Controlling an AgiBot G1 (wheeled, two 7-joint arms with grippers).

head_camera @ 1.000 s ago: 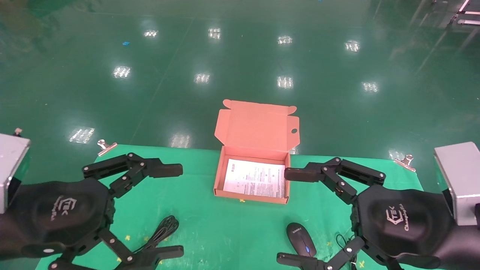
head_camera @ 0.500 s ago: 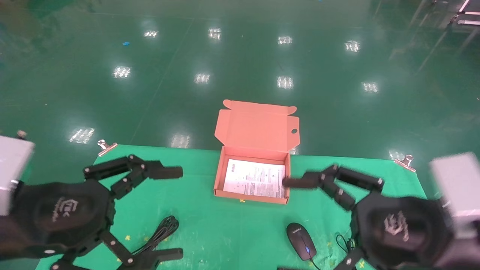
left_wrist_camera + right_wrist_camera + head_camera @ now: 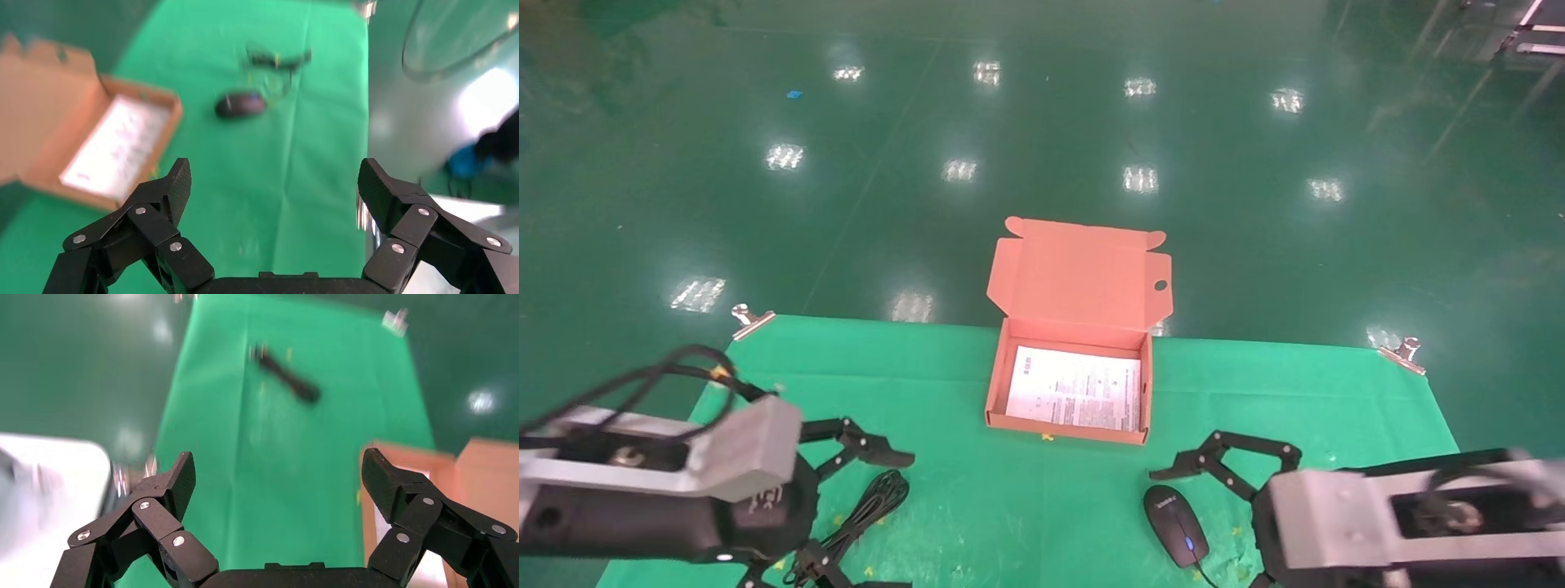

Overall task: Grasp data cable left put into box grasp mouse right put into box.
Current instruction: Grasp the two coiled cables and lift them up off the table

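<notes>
Both arms have swung down and rolled over in the last second — a second ago the two black grippers hung high with their backs to the head camera, reaching in toward the box, and now they are on their way down, still well above the green mat, with their silver wrist blocks uppermost. The left gripper [image 3: 842, 506] is spread wide and holds nothing; its far finger shows by the far end of the data cable [image 3: 866, 506], which lies as a narrow black bundle on the mat, untouched. The right gripper [image 3: 1214, 523] is likewise wide open and empty, still high on the mouse's side, whose blue wheel light shows and whose cord trails toward the robot. The orange box [image 3: 997, 384] stands where it was, lid up, only the white printed sheet [image 3: 1075, 388] inside. Each wrist view confirms the spread fingers [image 3: 162, 199] and [image 3: 165, 490] with bare mat between them. Neither object has been picked up yet — the change reads as both arms settling into pre-grasp poses, and the cable, going first, probably needs the left gripper lowered astride the bundle before closing.
</notes>
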